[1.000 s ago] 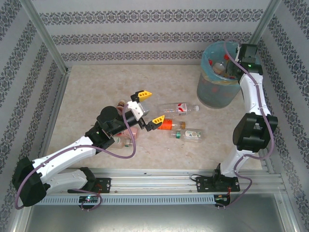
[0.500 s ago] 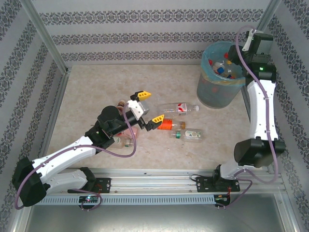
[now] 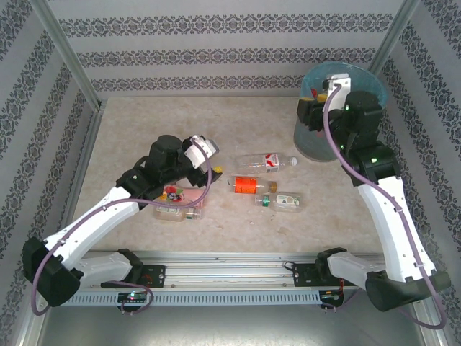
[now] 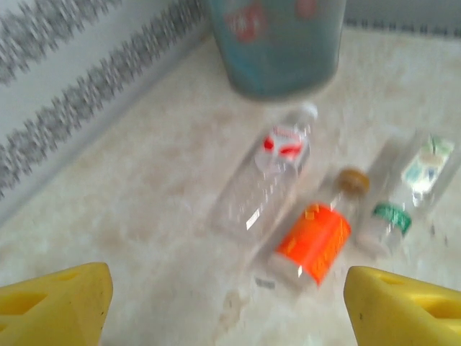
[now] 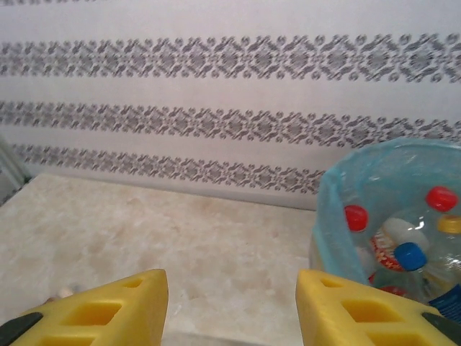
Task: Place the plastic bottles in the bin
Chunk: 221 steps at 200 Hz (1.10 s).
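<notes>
— Now, bottles first: the orange-label bottle [image 4: 315,243] lies on the tabletop [image 4: 144,216] just ahead of the left tool [image 4: 230,310], a touch to its right. The red-label bottle [image 4: 270,176] sits close on its left flank and the green-label bottle [image 4: 407,191] close on its right.
— And the bin [image 4: 274,43] stands beyond all three, straight ahead of that tool. How's the tool itself?
— Fingers spread wide, nothing between them. Empty, and to my eye lining up a pick.
— Which one would you take?
— Orange, it's the nearest. The trick is to straddle the label, across the body rather than the cap end. Slip the fingers into the gaps either side without nudging the neighbours; these are light and round, they'd roll.
— Squeeze gently too, I'd think. Thin plastic caves in.
— Over to the right tool [image 5: 230,310]: fingers parted, also holding nothing, with the bin's blue-lined rim ahead and to its right.
— I can see the binned bottles [image 5: 410,254] down in there, red and blue caps showing.
— Three further bottles [image 3: 178,210] lie on the tabletop under the left arm, behind its tool. Six to go by my count, so I'd put the job roughly midway.
</notes>
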{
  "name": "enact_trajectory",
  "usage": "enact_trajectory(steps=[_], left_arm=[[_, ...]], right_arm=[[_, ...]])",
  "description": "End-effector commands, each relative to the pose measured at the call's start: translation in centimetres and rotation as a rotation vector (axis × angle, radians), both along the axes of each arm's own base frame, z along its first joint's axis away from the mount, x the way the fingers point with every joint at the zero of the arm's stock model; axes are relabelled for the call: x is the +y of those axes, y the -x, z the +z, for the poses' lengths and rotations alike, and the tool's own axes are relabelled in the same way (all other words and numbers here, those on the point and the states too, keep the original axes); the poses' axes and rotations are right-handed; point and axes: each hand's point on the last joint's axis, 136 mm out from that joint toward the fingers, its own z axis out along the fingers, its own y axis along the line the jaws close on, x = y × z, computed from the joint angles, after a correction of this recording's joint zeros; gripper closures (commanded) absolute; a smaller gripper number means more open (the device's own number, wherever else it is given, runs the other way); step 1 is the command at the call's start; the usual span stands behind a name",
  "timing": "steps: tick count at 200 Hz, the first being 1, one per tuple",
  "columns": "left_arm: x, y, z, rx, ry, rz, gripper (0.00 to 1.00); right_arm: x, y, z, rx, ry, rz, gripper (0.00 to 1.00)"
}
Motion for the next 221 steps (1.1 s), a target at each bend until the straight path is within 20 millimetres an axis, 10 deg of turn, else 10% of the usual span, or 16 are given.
enact_trajectory(steps=[1,111,221], left_arm=[[-0.9,3.0,-3.3,0.153,-0.087,-0.174,0.18],[-17.6,3.3,-11.2,0.180,-0.061,-0.608,0.29],[-20.3,5.0,-17.9,0.228,-0.145,-0.688,0.42]], right_arm=[[1.1,0.5,-1.0,-0.020,0.033,0.030,0.50],[-2.8,7.4,-0.3,-0.145,0.077,-0.083,0.53],[-3.7,8.5,-1.1,-0.146,0.108,-0.103,0.50]])
